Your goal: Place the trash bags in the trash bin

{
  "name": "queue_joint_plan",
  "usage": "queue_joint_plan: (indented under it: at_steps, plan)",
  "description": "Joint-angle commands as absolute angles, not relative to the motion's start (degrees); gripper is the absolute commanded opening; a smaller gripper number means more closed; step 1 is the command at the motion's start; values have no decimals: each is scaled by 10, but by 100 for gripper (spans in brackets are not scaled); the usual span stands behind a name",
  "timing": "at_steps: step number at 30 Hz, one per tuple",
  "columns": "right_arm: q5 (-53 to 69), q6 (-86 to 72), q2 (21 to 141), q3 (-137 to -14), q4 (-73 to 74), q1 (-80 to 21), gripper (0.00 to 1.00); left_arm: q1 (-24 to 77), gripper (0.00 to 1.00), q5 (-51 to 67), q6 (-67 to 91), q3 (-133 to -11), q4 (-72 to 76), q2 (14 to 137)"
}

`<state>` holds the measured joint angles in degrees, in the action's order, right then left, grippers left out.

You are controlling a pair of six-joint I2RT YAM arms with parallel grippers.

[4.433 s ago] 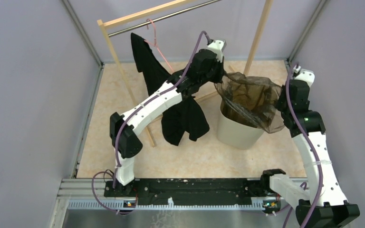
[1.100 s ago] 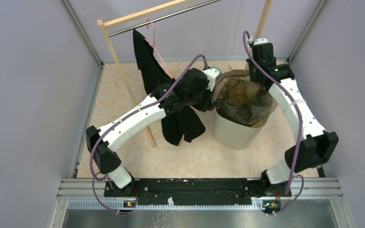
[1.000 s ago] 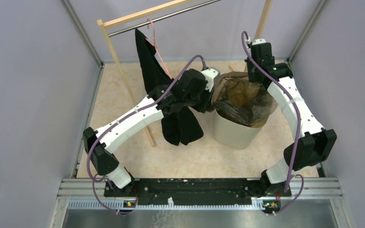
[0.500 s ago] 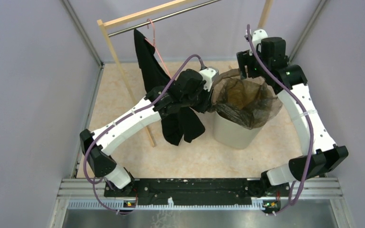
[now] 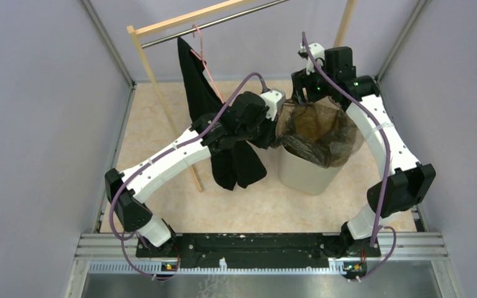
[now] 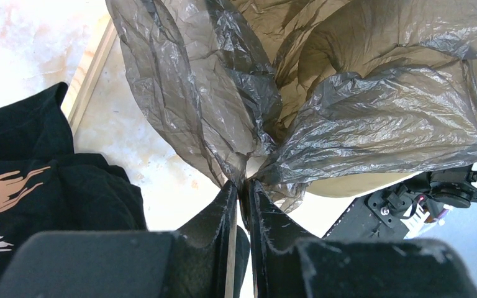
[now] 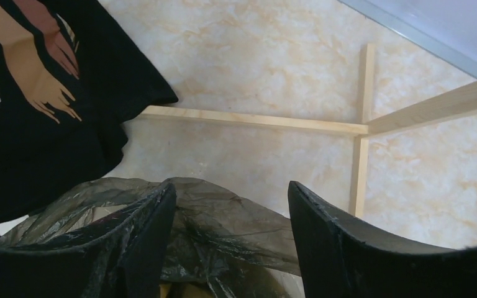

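A translucent brown-grey trash bag (image 5: 315, 127) hangs open in the cream trash bin (image 5: 307, 174), its mouth draped over the rim. My left gripper (image 5: 277, 126) is at the bin's left rim, shut on a bunched fold of the bag's edge (image 6: 248, 155); the pinch shows at the fingertips (image 6: 241, 185), with a sliver of the bin (image 6: 354, 184) behind. My right gripper (image 5: 302, 93) hovers over the far rim and is open. In the right wrist view the bag's far edge (image 7: 230, 223) lies between and below the spread jaws of this gripper (image 7: 231, 189), which do not clamp it.
A black T-shirt (image 5: 233, 158) on a pink hanger (image 5: 202, 49) hangs from the wooden clothes rack (image 5: 155, 87), right beside my left arm and the bin. The rack's floor bars (image 7: 254, 119) run just behind the bin. Grey walls enclose the marbled floor (image 5: 161, 124).
My right gripper let go of the bag, opened, and moved left along the bin's far rim. The bag's mouth slackened over the bin. My left gripper let go, pinched the bag anew and also moved, sinking slightly.
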<state>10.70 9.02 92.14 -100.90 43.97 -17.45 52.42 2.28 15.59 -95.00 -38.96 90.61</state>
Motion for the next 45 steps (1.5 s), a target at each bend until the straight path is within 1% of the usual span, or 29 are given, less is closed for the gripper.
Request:
queue_joint_plan:
  at_steps: [1,2,4,5,6,8,12,21,29,32,33,35,36,39,41,43,45]
  plan:
    - [144,85,902,-1022,425,-167,63,524,18,26,166,-944,-364,887]
    - [143,81,904,-1021,425,-164,57,524,18,28,167,-944,-363,887]
    - [135,70,906,-1015,422,-158,42,525,18,32,170,-942,-364,885]
    - [127,64,907,-1010,419,-152,37,525,19,33,172,-939,-364,882]
    - [116,58,908,-1003,415,-147,33,525,19,35,174,-934,-363,879]
    - [107,45,911,-992,410,-134,31,525,20,39,179,-922,-359,870]
    - [101,23,928,-987,412,-114,19,525,21,55,193,-903,-352,856]
    - [95,-16,964,-990,424,-100,14,525,22,93,221,-856,-332,843]
    - [70,-40,958,-967,428,-87,13,531,21,121,246,-811,-298,834]
    - [61,-50,954,-968,432,-79,13,535,19,137,260,-790,-279,839]
    - [59,-52,952,-971,436,-77,13,537,19,137,262,-782,-271,841]
    - [53,-56,948,-986,451,-76,19,540,18,124,262,-765,-253,843]
    - [54,-58,945,-996,460,-76,24,540,18,114,260,-757,-243,845]
    - [57,-62,922,-1028,482,-76,43,540,14,102,255,-761,-250,854]
    - [48,-68,893,-1043,505,-76,52,540,14,97,255,-772,-271,851]
    - [29,-78,858,-1047,525,-77,61,540,17,95,252,-759,-266,833]
    - [-3,-93,815,-1038,543,-76,69,540,24,112,241,-735,-248,799]
